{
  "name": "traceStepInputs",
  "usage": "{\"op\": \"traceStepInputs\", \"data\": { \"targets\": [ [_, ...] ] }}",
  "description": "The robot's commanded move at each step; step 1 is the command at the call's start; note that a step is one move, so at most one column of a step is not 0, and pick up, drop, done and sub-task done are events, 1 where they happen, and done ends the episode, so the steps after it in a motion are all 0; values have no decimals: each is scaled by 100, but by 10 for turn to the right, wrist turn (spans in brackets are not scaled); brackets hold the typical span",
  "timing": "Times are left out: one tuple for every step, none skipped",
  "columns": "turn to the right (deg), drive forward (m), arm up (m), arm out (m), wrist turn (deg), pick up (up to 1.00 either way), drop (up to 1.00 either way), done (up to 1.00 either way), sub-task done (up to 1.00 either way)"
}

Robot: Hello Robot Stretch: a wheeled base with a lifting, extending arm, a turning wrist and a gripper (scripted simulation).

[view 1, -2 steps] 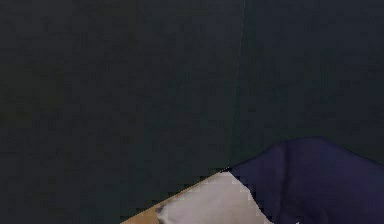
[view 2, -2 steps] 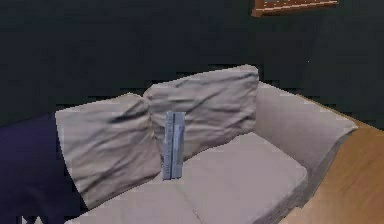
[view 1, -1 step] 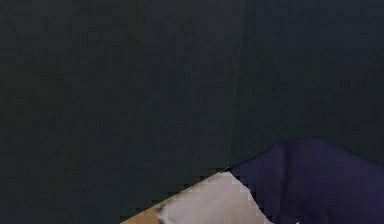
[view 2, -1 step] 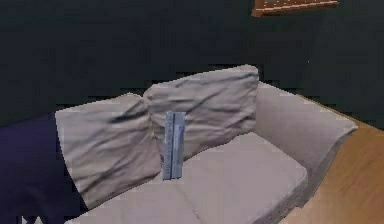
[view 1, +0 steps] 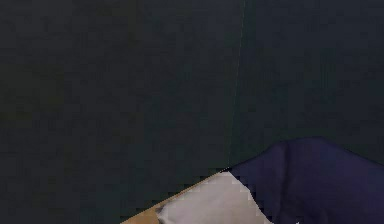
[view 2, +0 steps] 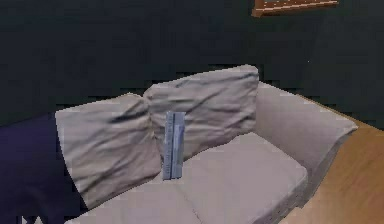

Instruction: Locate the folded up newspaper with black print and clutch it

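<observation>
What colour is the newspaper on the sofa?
The newspaper is pale grey-blue with darker lines, best in the arm side view.

no legible txt, print on folded paper [view 2: 175, 146] too small to read

You get a very dim forward view: the wall [view 1: 120, 90] is near black. The arm side view is brighter (dark up top though); the sofa [view 2: 250, 175] is evenly lit, with soft shading in the cushion [view 2: 205, 105] folds.

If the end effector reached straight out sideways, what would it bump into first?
Probably the sofa's back cushion, just beside the folded newspaper leaning there; depth is hard to judge.
</observation>
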Motion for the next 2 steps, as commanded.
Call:
{"op": "traceStepInputs", "data": {
  "targets": [
    [0,0,0,46,0,0,0,0,0],
    [0,0,0,0,450,0,0,0,0]
  ]
}}
